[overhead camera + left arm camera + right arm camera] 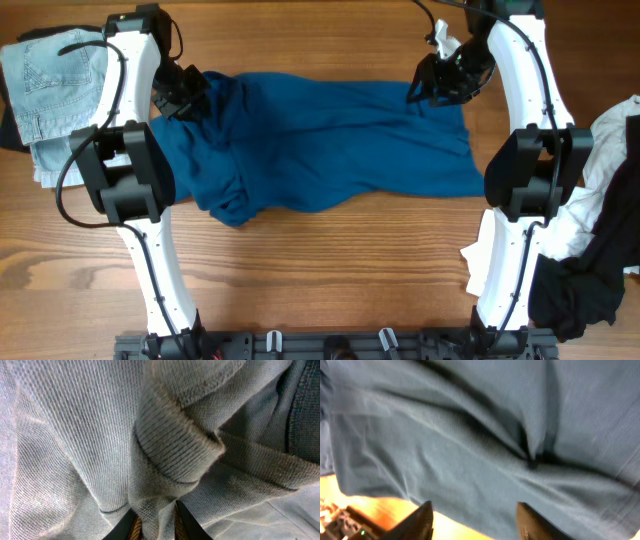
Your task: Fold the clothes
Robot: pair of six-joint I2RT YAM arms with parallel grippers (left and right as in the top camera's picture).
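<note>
The dark blue shirt (330, 140) lies spread and rumpled across the middle of the wooden table. My left gripper (188, 95) is at the shirt's upper left corner, shut on a bunched fold of its fabric; the left wrist view shows the ribbed cloth (165, 450) pinched between the jaws (156, 522). My right gripper (425, 92) is above the shirt's upper right corner, open, with the blue fabric (485, 435) just beyond its spread fingertips (475, 515) and nothing between them.
A folded pale blue denim piece (55, 85) lies at the far left. White cloth (600, 170) and black cloth (590, 280) are heaped at the right edge. Both arm bases stand at the table's front.
</note>
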